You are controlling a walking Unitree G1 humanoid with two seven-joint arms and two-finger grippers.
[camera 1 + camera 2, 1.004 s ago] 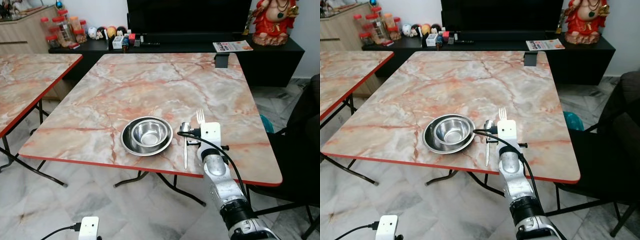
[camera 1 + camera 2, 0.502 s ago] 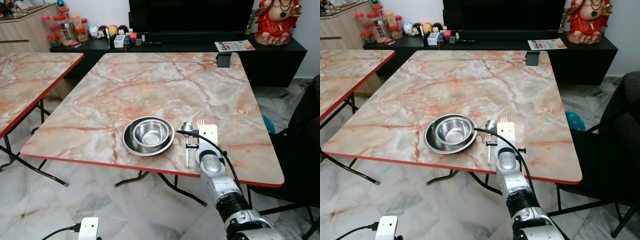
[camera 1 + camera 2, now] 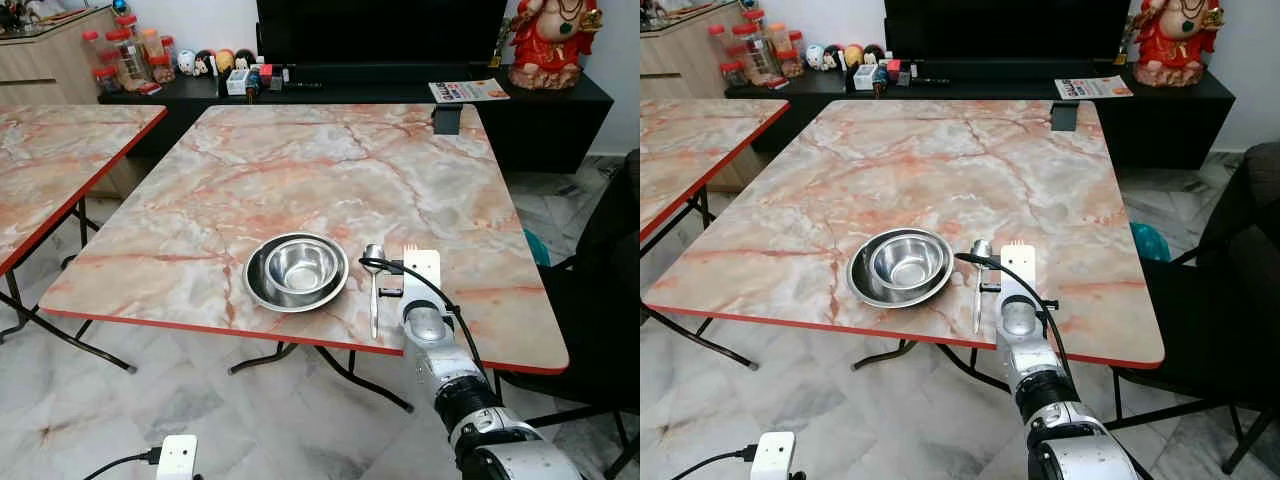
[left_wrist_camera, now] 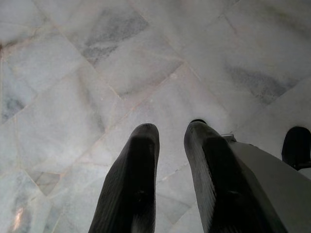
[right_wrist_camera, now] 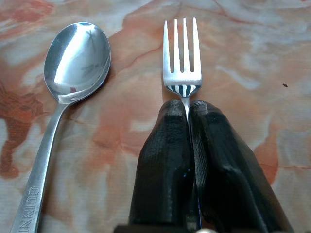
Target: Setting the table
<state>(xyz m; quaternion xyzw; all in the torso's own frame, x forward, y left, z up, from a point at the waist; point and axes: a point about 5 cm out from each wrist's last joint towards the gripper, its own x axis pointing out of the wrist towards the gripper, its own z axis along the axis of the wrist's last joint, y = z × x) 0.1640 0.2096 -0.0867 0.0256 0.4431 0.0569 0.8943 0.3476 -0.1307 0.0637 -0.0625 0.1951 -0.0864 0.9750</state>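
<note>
A steel bowl (image 3: 298, 264) sits inside a steel plate (image 3: 256, 287) near the front edge of the marble table (image 3: 300, 170). To its right lies a spoon (image 3: 373, 288), handle toward the table edge. My right gripper (image 5: 188, 104) is shut on the neck of a fork (image 5: 182, 58), held low over the table just right of the spoon (image 5: 77, 53) and parallel to it. The fork's tines (image 3: 410, 247) peek out past the white wrist unit. My left gripper (image 4: 171, 130) hangs idle over the floor, fingers a little apart and holding nothing.
A second marble table (image 3: 60, 150) stands at the left. A black console (image 3: 350, 95) with jars, small items and a magazine (image 3: 468, 91) runs along the back. A dark chair (image 3: 610, 290) is at the right. A small dark holder (image 3: 446, 118) sits at the table's far edge.
My right gripper has lowered the fork toward the table beside the spoon; the tines now stick up less above the wrist. The bowl, plate and spoon have stayed put.
</note>
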